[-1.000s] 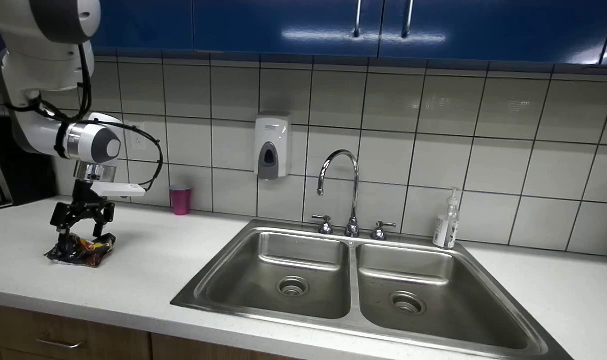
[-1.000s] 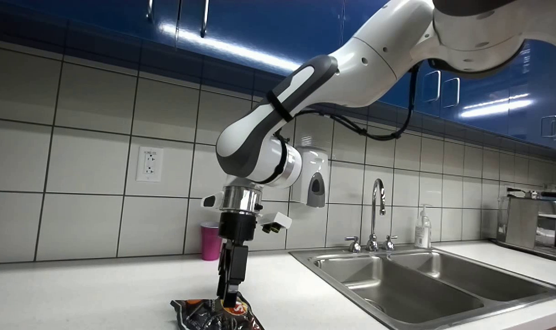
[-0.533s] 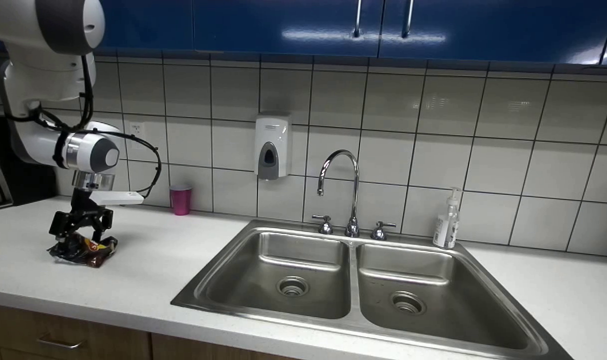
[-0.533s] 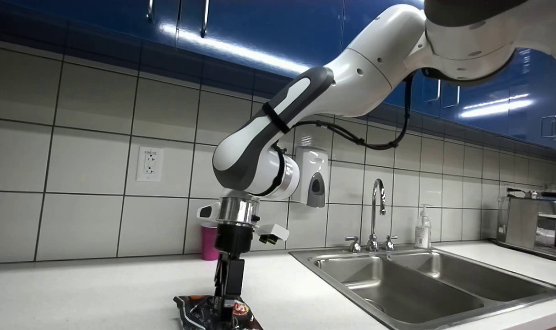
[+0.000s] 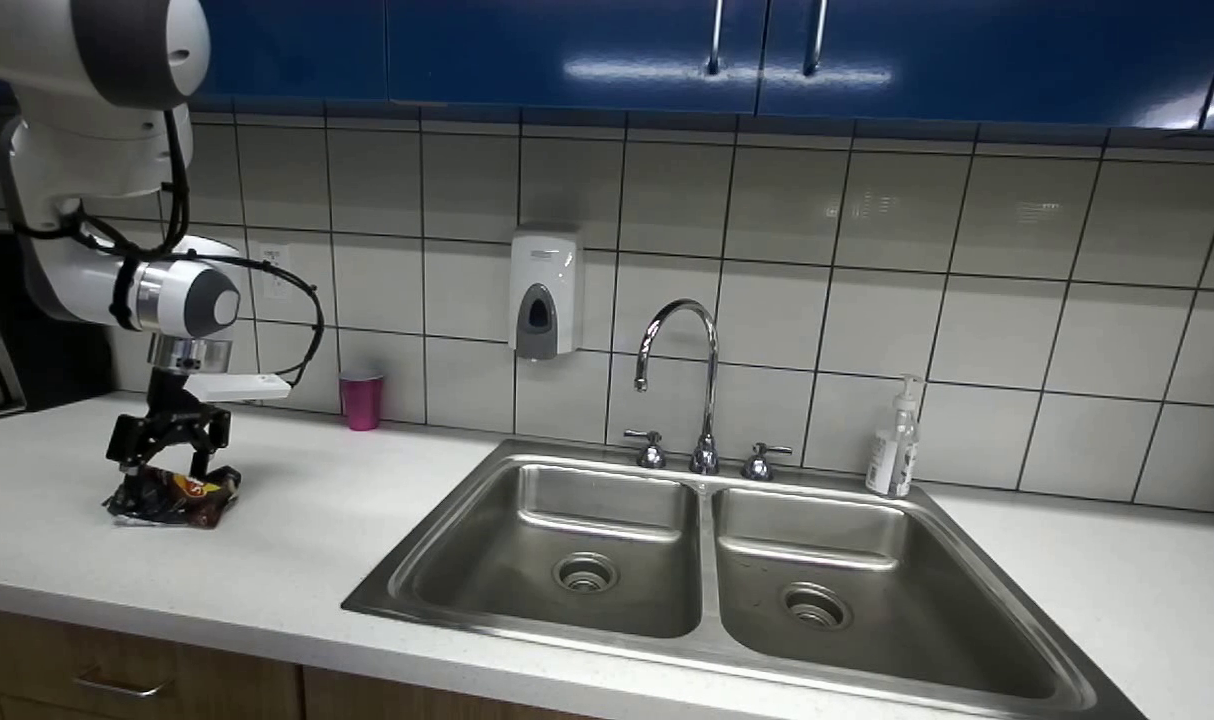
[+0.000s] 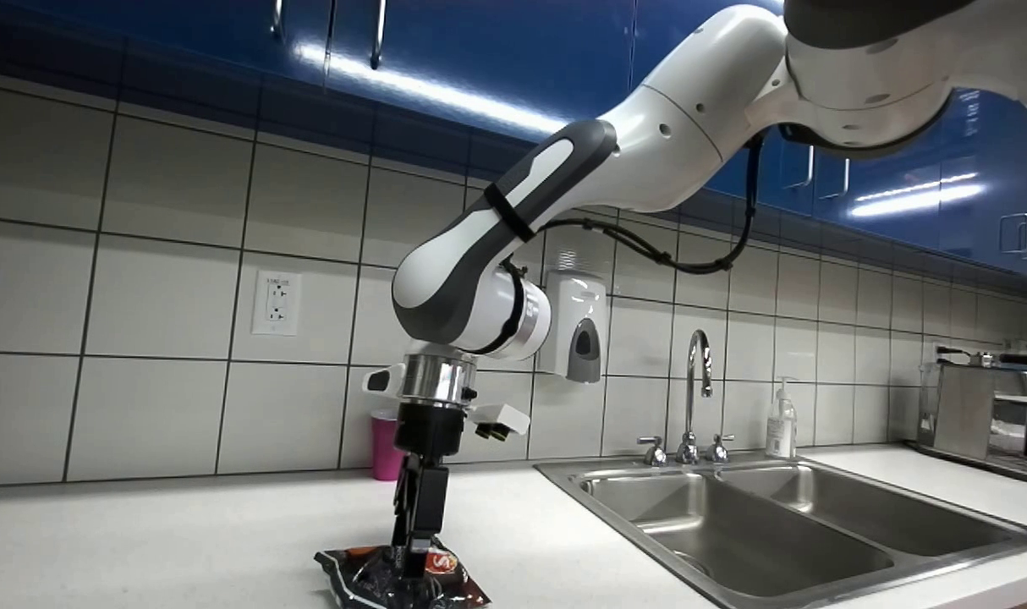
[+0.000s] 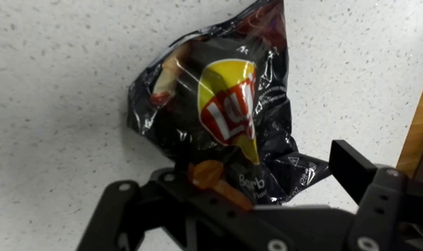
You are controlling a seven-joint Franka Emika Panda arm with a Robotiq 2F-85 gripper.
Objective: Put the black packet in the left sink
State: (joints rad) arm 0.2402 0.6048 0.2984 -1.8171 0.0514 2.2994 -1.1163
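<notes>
The black packet [image 5: 207,500] lies crumpled on the white countertop, left of the sink. It also shows in an exterior view [image 6: 361,579], cut by the lower edge. In the wrist view the packet [image 7: 229,104] shows its yellow and red logo. My gripper [image 5: 164,474] points down over it, also in the wrist view [image 7: 263,164]. Its jaws stand wide apart, one on each side of the packet's near part. A packet corner reaches the right-hand finger [image 7: 351,167]; the left-hand fingertip blends into the dark packet. The left sink [image 5: 487,580] is the nearer basin in an exterior view [image 6: 759,541].
A pink cup [image 5: 361,400] stands by the tiled wall behind the gripper. The right basin [image 5: 897,640], faucet [image 5: 707,400] and soap bottle [image 5: 893,450] lie to the right. A wall dispenser [image 5: 545,290] hangs above the counter. The counter's front edge [image 5: 167,630] is near.
My gripper came down over the packet, then rose slightly and shifted a little right in an exterior view. The jaws are still wide open. The packet shifted slightly right there.
</notes>
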